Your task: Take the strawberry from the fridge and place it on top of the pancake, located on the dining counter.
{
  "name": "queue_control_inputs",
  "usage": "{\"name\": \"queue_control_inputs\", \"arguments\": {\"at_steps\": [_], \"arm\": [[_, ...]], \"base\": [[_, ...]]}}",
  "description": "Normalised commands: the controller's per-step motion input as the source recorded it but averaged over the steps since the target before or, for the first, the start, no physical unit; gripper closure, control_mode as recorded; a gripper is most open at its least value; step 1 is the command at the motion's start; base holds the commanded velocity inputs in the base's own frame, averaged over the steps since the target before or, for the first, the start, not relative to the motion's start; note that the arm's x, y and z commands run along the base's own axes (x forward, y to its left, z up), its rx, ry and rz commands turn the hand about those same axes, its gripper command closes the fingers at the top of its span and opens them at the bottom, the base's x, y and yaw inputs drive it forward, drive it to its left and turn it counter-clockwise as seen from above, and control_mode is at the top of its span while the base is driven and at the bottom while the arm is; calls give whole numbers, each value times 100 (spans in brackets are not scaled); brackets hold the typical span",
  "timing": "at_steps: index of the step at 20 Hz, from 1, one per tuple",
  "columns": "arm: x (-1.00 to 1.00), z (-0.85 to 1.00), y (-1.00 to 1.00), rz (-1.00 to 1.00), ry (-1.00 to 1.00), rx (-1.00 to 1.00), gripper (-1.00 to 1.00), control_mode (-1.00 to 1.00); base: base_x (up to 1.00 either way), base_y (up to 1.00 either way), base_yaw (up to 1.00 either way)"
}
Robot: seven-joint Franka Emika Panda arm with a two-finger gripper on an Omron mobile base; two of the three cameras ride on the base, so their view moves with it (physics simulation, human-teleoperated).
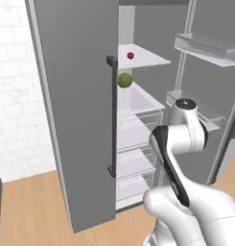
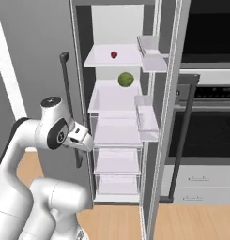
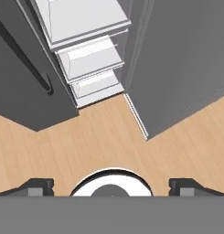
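The strawberry [image 2: 114, 55] rests on an upper shelf [image 2: 102, 60] of the open fridge [image 1: 76, 120], above the green fruit [image 2: 126, 79], well above and ahead of the downward-pointing end effector [image 3: 111, 186], whose jaws stand fully open and empty.

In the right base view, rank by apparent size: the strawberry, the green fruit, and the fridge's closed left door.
Largest to smallest as they look in that view:
1. Closed left door of the fridge
2. Green fruit
3. Strawberry
The strawberry sits one shelf higher and perhaps further back, but the gap looks real.
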Motion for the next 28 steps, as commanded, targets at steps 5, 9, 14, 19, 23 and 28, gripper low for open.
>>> {"name": "queue_control_inputs", "arguments": {"at_steps": [5,9,14,19,23,28], "arm": [[0,0,0,0,0,0,-100,100],[0,0,0,0,0,0,-100,100],[0,0,0,0,0,0,-100,100],[0,0,0,0,0,0,-100,100],[0,0,0,0,0,0,-100,100],[0,0,0,0,0,0,-100,100]], "base": [[37,-6,-15],[40,-37,0],[71,-34,3],[61,3,6],[44,9,15],[45,0,34]]}}
